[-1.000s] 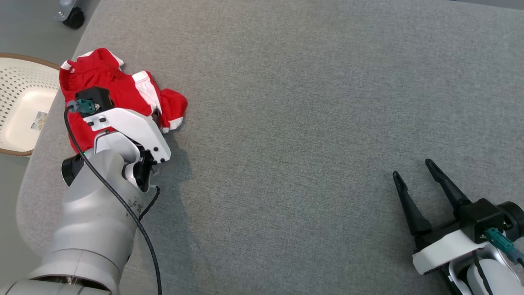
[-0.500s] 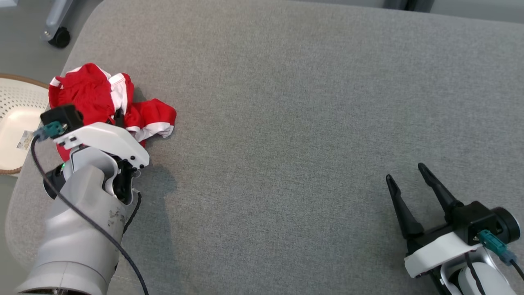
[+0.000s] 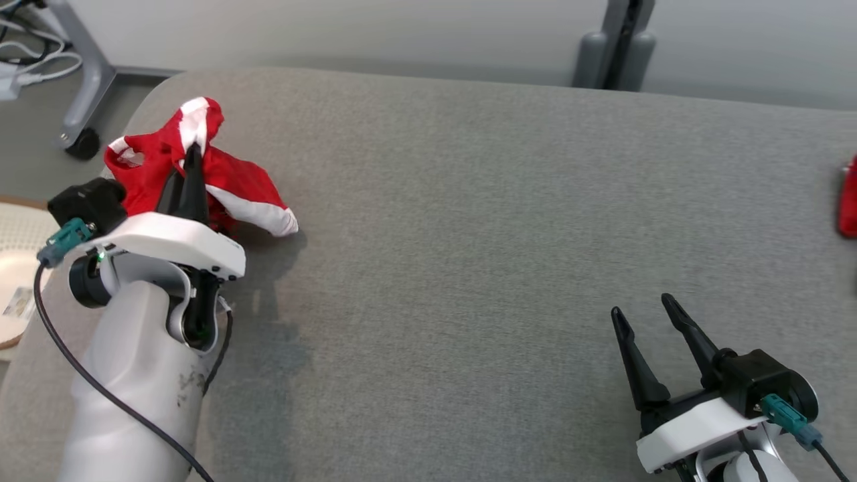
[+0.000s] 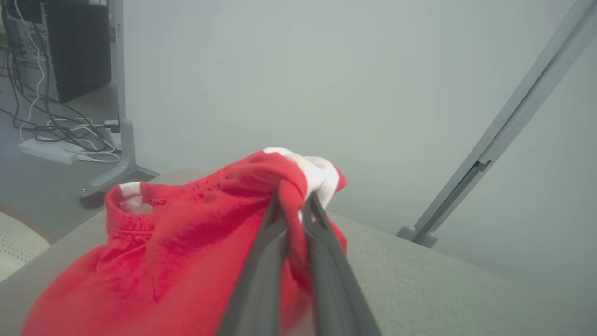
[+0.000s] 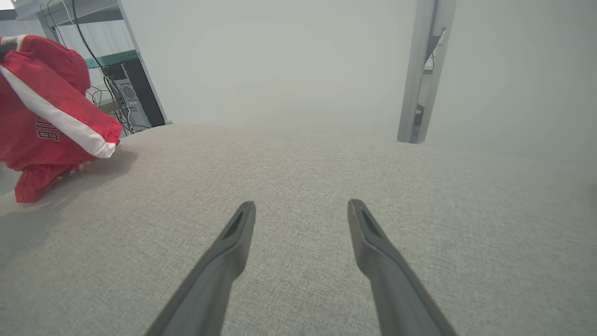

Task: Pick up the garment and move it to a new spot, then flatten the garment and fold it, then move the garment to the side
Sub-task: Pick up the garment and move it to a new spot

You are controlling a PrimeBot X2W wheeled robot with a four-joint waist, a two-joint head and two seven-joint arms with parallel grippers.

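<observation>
Garment (image 3: pixel 234 187) noted at far-left corner of cushion (image 3: pixel 502 234), bunched, top fold pinched in closed left gripper (image 3: pixel 193 150), w/ lower part apparently resting on cushion. Right gripper (image 3: pixel 641 304) seen open, empty, well apart at near right; bare cushion lies to garment's right, left arm judged nearer

Soft even light, hazy wrist views

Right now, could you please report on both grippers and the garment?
Left gripper shut on the red garment, fold pinched, rest draped on the grey cushion. Right gripper open, holding nothing. No obstacle seen between them.
</observation>
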